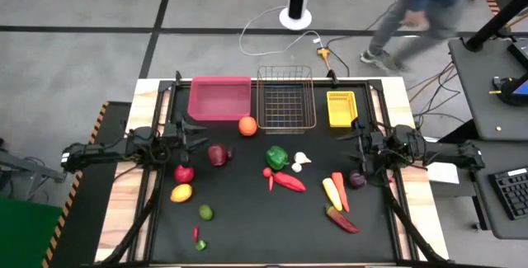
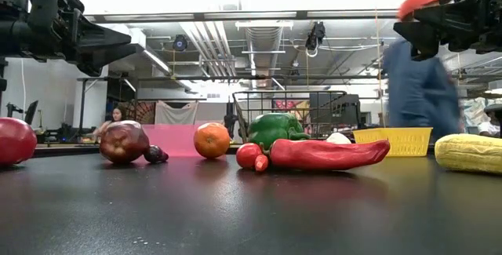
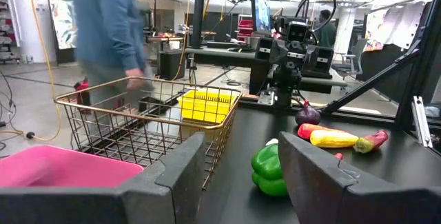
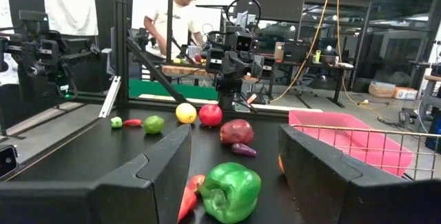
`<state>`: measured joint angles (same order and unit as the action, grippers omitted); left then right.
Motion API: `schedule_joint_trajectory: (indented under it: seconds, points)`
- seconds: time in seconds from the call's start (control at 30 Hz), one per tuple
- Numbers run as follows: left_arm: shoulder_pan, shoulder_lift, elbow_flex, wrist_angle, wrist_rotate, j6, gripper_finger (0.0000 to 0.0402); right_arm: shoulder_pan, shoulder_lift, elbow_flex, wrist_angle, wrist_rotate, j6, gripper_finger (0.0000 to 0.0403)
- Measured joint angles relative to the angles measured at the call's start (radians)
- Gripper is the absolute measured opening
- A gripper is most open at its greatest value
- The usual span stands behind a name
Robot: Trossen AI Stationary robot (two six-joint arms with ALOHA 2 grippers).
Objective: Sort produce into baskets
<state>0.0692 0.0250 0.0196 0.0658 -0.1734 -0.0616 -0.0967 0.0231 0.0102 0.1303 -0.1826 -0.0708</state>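
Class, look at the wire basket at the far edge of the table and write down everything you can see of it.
The wire basket is a rectangular box of thin metal mesh with a coppery rim, open at the top. It stands upright on the black table at its far edge, between the pink bin and the smaller yellow bin. It looks empty; the mat shows through its mesh. An orange lies near its front left corner, apart from it. Neither hand touches it.

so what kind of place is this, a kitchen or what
Not a kitchen; most likely a robotics lab or workshop. Exposed ceiling ducts and cables on a bare concrete floor surround the table, and another robot rig stands beyond it.
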Motion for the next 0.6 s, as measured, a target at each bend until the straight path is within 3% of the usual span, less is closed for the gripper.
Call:
schedule_joint_trajectory:
  seconds: [0.6]
  points:
    - [0.0, 0.0, 0.0, 0.0, 0.0, 0.0, 0.0167, 0.0, 0.0, 0.0, 0.0, 0.0, 0.0, 0.021]
